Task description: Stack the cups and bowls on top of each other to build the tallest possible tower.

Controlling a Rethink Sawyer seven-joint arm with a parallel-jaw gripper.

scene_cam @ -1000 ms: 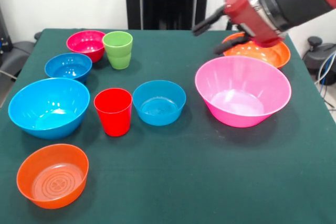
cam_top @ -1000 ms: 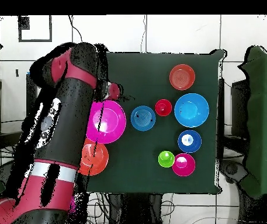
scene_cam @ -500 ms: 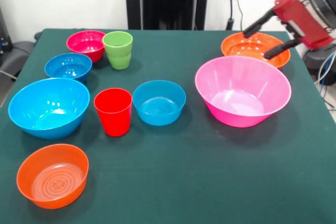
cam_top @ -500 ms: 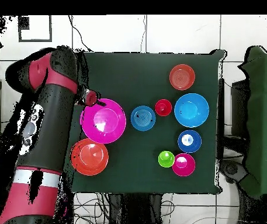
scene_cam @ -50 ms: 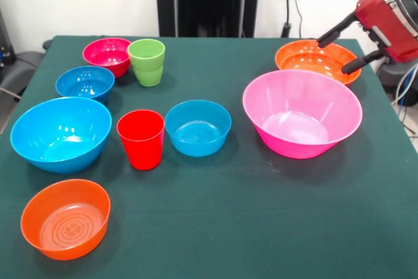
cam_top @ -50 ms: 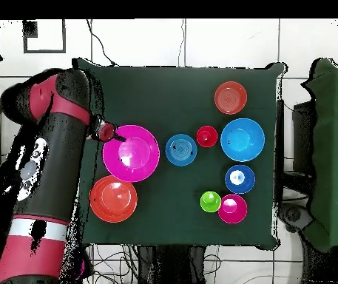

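Even bright light, soft shadows under bowls [scene_cam @ -50 ms: 302, 113], mild glare

From across the green table [scene_cam @ -50 ms: 261, 227] we look at a slight downward angle, close enough that the table fills most of the picture. Straight overhead and farther off, we see the whole tabletop and the floor around it. Both views share the hot-pink bowl [scene_cam @ -50 ms: 302, 112] [cam_top @ -50 ms: 131, 153] and its neighbours.

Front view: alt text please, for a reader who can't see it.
Nothing is stacked: seven bowls and two cups stand apart on a green table. The open, empty end effector hovers over the hot-pink bowl's right edge.
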